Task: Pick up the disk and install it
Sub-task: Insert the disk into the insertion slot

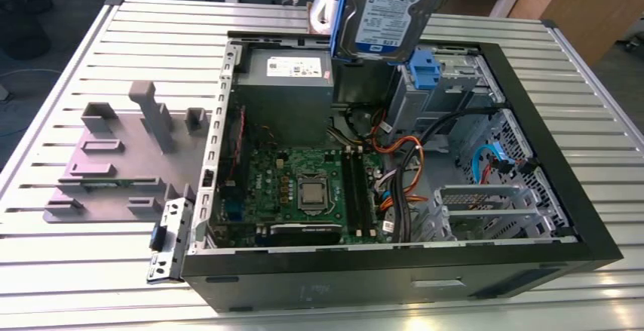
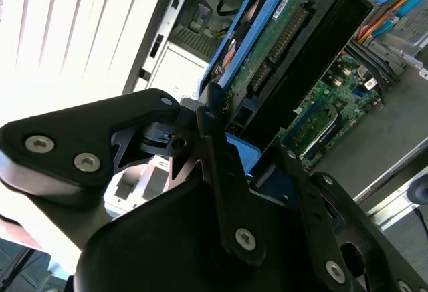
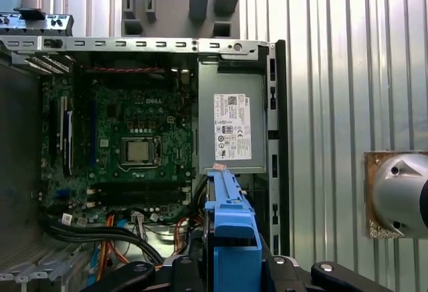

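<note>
Hand (image 3: 231,265) grips the disk (image 1: 387,14) over an open computer case (image 1: 403,280) on a slatted table (image 1: 81,274).

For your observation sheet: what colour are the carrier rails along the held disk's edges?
Blue, best seen on the disk in the first wrist view.

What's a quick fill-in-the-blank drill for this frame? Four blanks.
1. The gripper is ____ on the disk.
2. The disk's carrier rails are ____.
3. The disk hangs ____ the open case, not yet installed.
4. The grey stand lies on the exterior view's ____ of the case.
Missing words: shut; blue; above; left.
</note>
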`<state>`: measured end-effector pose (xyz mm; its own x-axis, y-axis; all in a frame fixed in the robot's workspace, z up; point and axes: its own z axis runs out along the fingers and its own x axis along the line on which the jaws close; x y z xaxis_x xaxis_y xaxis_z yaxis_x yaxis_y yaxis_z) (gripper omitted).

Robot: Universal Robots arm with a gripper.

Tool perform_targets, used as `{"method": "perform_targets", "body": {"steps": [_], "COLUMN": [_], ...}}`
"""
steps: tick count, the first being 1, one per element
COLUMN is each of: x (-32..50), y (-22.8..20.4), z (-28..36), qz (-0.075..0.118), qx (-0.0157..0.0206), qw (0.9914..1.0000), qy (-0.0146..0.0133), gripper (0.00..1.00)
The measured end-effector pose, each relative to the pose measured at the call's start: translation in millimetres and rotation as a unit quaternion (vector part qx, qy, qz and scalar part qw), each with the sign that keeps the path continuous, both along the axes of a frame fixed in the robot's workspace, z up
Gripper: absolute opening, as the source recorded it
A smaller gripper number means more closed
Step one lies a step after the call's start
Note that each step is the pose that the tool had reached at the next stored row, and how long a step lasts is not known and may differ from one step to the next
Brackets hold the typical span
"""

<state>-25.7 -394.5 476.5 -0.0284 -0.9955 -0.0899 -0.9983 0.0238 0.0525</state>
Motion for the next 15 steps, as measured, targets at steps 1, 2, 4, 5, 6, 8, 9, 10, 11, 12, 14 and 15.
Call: {"method": "perform_targets", "body": {"steps": [1,2,4,5,6,8,9,10,11,12,14,15], "x": [0.2,0.4,0.8,1.1,1.3,1.5,1.7,1.8,2.0,2.2,2.6,2.7], "y": [0.0,-0.1,-0.1,-0.2,-0.2,-0.5,-0.6,-0.7,-0.9,-0.9,-1.1,-1.2], "z": [0.0,0.0,0.0,0.0,0.0,0.0,0.0,0.0,0.0,0.0,0.0,0.0], "qz": [0.0,0.0,0.0,0.0,0.0,0.0,0.0,0.0,0.0,0.0,0.0,0.0], "qx": [0.0,0.0,0.0,0.0,0.0,0.0001,0.0,0.0,0.0,0.0,0.0,0.0], "qw": [1.0,1.0,1.0,1.0,1.0,1.0,1.0,1.0,1.0,1.0,1.0,1.0], "qy": [0.0,0.0,0.0,0.0,0.0,0.0,0.0,0.0,0.0,0.0,0.0,0.0], "gripper": [0.37,0.37,0.37,0.37,0.37,0.37,0.37,0.37,0.37,0.37,0.37,0.37]}}
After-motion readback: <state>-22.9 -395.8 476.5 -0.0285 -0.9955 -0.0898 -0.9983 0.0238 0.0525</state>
